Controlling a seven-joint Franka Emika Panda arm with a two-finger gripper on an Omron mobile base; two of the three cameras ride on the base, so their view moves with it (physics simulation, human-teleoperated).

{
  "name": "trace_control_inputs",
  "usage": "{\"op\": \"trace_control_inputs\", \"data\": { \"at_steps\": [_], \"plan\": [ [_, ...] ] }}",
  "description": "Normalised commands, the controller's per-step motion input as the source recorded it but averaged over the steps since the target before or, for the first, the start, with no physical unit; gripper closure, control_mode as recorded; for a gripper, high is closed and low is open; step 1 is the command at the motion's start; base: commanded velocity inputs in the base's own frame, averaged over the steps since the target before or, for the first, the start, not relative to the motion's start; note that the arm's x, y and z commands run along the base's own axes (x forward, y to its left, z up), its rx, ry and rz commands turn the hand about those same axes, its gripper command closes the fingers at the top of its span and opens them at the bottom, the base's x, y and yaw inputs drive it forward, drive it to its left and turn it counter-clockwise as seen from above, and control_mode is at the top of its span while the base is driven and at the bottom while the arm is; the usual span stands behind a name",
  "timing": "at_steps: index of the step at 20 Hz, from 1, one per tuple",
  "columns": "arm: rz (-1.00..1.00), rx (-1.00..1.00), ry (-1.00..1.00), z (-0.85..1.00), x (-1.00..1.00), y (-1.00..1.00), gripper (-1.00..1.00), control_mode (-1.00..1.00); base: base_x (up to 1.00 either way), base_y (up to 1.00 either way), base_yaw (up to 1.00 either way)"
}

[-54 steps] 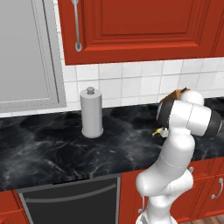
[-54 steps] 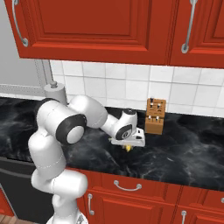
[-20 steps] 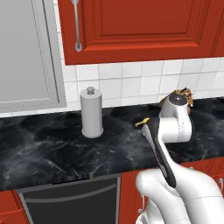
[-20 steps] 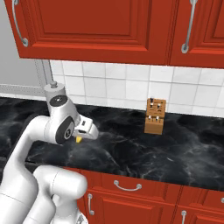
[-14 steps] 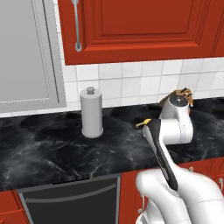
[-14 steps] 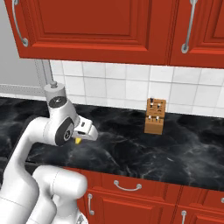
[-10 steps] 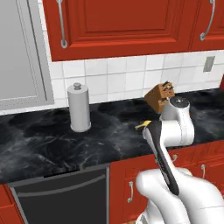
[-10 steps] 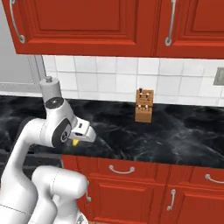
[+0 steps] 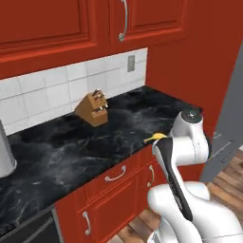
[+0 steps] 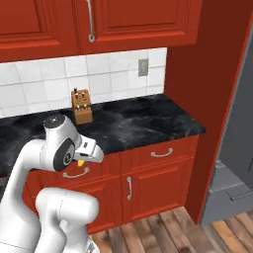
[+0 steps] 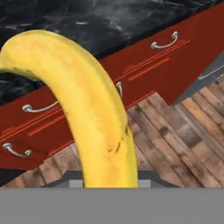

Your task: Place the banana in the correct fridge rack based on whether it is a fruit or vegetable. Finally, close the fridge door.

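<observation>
The yellow curved banana [image 11: 94, 118] stands large in the hand view, running up from the bottom and bending left. My gripper [image 10: 89, 150] is shut on the banana, held close to the arm in front of the counter edge. A yellow end of the banana [image 9: 155, 137] pokes out beside the arm in the left base view, and a bit of the banana [image 10: 80, 161] shows under the hand in the right base view. A grey fridge [image 10: 236, 163] stands at the far right; its grey front [image 9: 231, 124] also edges the left base view. The fridge rack is out of view.
A black marble counter [image 9: 71, 142] runs over red drawers with metal handles [image 10: 163, 153]. A wooden knife block [image 9: 93, 108] stands by the tiled wall. A tall red panel [image 10: 205, 94] separates counter and fridge. Wooden floor [image 10: 163, 232] lies below. A grey canister [image 9: 4, 156] sits far left.
The whole picture has shifted: the base has swung right along the counter, so the canister and knife block slid left and the fridge came into view. The banana stays in the shut gripper.
</observation>
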Motion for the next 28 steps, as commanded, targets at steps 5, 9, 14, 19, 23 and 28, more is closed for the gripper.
{"op": "trace_control_inputs", "data": {
  "at_steps": [5,9,14,19,23,28],
  "plan": [
    [0.0,0.0,0.0,0.0,0.0,0.0,1.0,1.0,0.0,-0.88,-0.69],
    [0.0,0.0,0.0,0.0,0.0,0.0,1.0,1.0,0.0,-1.0,-0.67],
    [0.0,0.0,0.0,0.0,0.0,0.0,1.0,1.0,0.0,-1.0,-0.58],
    [0.0,0.0,0.0,0.0,0.0,0.0,1.0,1.0,0.59,-1.0,-0.34],
    [0.0,0.0,0.0,0.0,0.0,0.0,1.0,1.0,1.0,-1.0,-0.01],
    [0.0,0.0,0.0,0.0,0.0,0.0,1.0,1.0,1.0,-1.0,0.0]
  ]
}}
